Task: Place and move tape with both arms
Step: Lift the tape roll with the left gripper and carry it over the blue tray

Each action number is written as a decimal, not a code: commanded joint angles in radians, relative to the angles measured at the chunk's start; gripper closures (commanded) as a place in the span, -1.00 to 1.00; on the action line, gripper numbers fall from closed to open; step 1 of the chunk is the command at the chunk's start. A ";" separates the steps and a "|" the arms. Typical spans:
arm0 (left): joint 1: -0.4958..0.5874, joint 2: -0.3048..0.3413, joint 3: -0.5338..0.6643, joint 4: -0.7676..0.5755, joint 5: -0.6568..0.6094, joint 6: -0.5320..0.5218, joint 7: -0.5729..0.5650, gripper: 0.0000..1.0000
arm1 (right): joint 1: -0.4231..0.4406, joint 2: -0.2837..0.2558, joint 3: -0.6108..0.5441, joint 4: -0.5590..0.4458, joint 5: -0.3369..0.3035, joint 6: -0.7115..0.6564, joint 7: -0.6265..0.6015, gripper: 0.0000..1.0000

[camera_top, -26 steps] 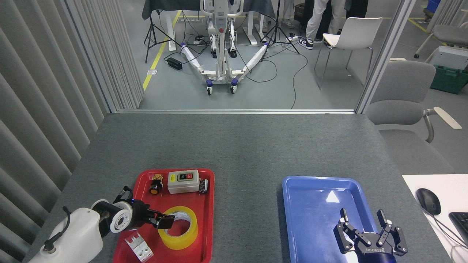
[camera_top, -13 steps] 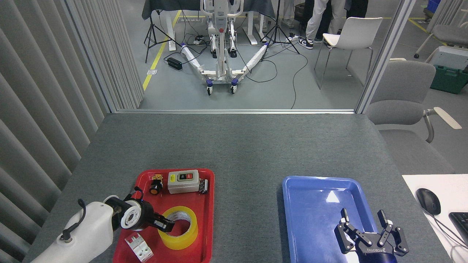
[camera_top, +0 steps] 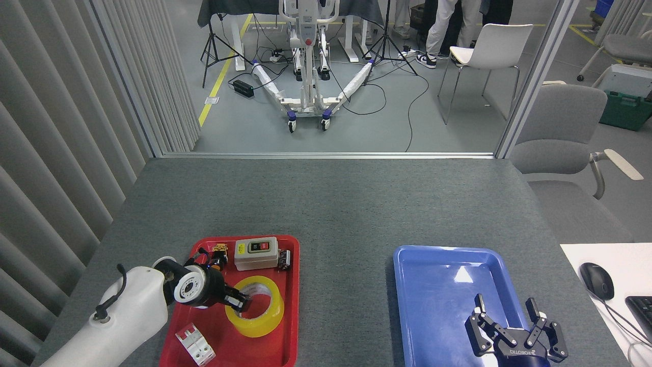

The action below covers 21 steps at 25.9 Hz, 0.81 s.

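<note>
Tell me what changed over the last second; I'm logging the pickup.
The left tool swung farther from me, and the tape roll in the red tray shifted a little right with it. It grips the rim. The right tool, open over the blue tray, barely moved.

The left gripper (camera_top: 238, 302) has moved forward and taken hold of the tape (camera_top: 254, 313) (its near rim), and the roll has slid a little toward the grey switch box (camera_top: 256, 253).
</note>
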 commanded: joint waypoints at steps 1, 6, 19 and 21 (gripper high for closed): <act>0.003 -0.031 0.097 -0.058 0.010 -0.061 0.020 1.00 | -0.001 -0.004 0.001 -0.001 0.000 -0.015 -0.008 -1.00; 0.029 -0.201 0.174 -0.119 0.012 -0.164 0.174 1.00 | -0.001 -0.004 -0.001 -0.001 0.000 -0.022 -0.014 -1.00; 0.129 -0.449 0.232 -0.012 0.498 -0.548 0.268 1.00 | 0.004 -0.001 -0.013 -0.001 0.003 -0.165 -0.094 -1.00; 0.135 -0.454 0.221 0.019 0.493 -0.548 0.268 1.00 | 0.005 -0.001 -0.019 -0.001 0.003 -0.210 -0.103 -1.00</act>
